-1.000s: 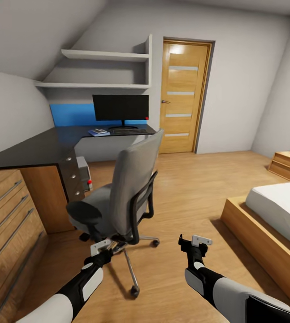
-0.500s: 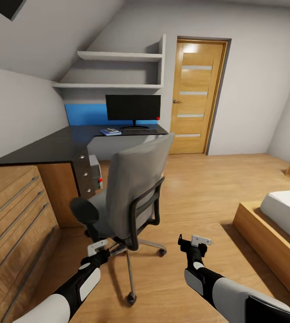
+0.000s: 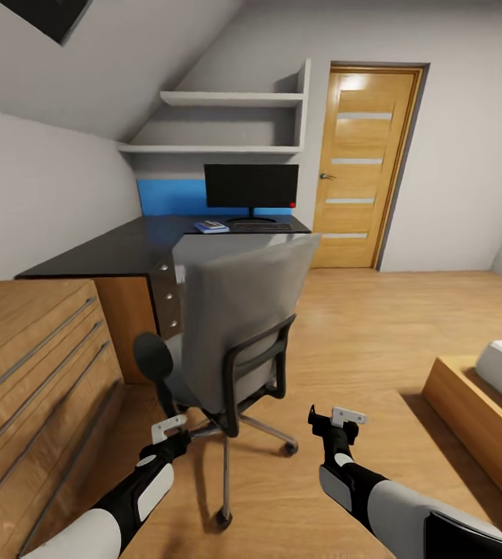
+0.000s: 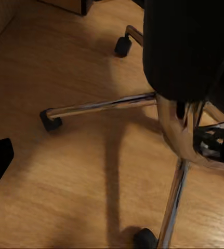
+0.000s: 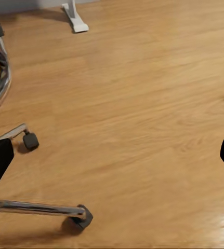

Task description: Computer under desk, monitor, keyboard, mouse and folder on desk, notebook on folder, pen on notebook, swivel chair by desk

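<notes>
Chair-wise, the swivel chair (image 3: 231,334) sits right ahead of my left gripper (image 3: 171,432), up and left of the right gripper (image 3: 336,423). Both sets of jaws are spread, holding nothing. Past it, the desk (image 3: 119,252) carries the monitor (image 3: 251,186), keyboard (image 3: 260,227) and folder (image 3: 211,227).

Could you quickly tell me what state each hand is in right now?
Left hand: open, holding nothing, low beside the swivel chair base.
Right hand: open, holding nothing, above the wooden floor.
</notes>
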